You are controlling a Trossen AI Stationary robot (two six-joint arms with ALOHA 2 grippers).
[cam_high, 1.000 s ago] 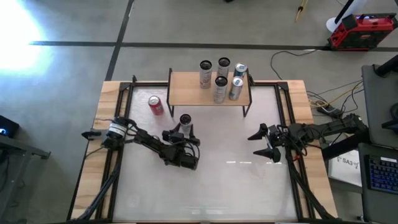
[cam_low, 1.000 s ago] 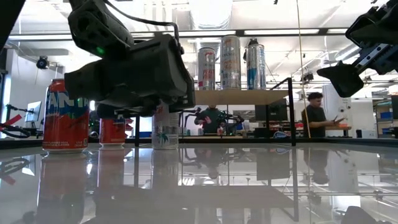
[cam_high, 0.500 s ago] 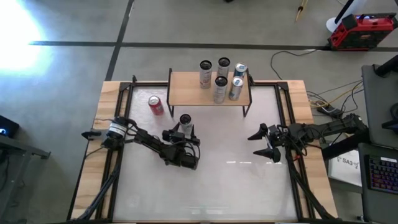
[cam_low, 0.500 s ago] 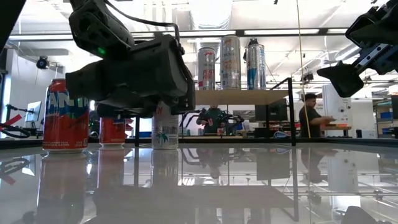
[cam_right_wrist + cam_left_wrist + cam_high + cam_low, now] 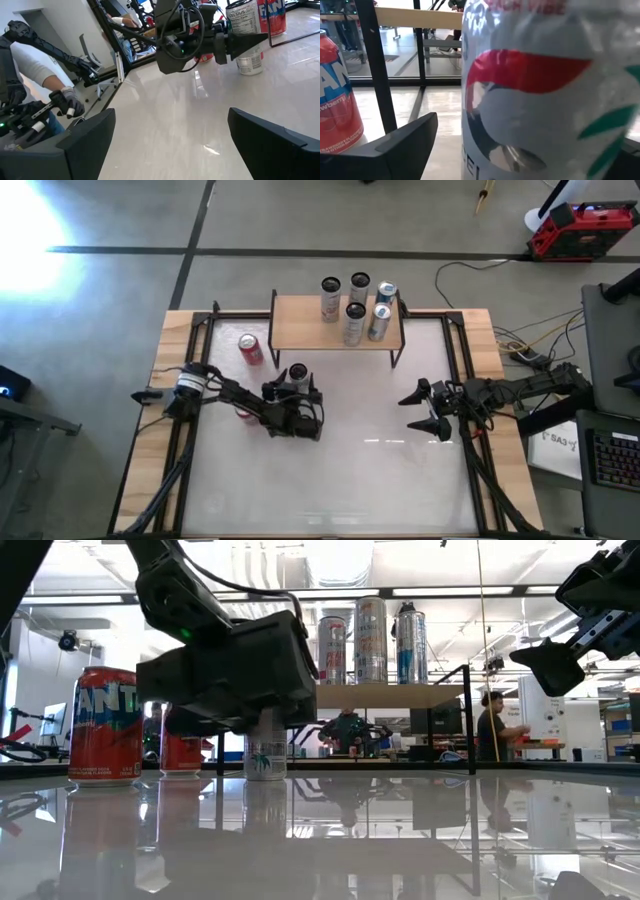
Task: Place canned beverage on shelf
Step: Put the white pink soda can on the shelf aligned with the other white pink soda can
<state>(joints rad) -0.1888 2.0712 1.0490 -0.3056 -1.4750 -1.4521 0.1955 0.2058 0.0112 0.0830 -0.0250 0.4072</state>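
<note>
Since a moment ago the left gripper [image 5: 296,383] has slid in around the white can [image 5: 297,376], and its fingers [image 5: 395,150] now sit wide apart, one on each side of it; the can stands upright on the table [image 5: 400,470], near the front of the shelf [image 5: 305,322]; five cans [image 5: 355,305] stand on the shelf top; a red can [image 5: 250,348] stands close by on the table; the right gripper [image 5: 425,408] waits off to the side, fingers apart, holding nothing.
</note>
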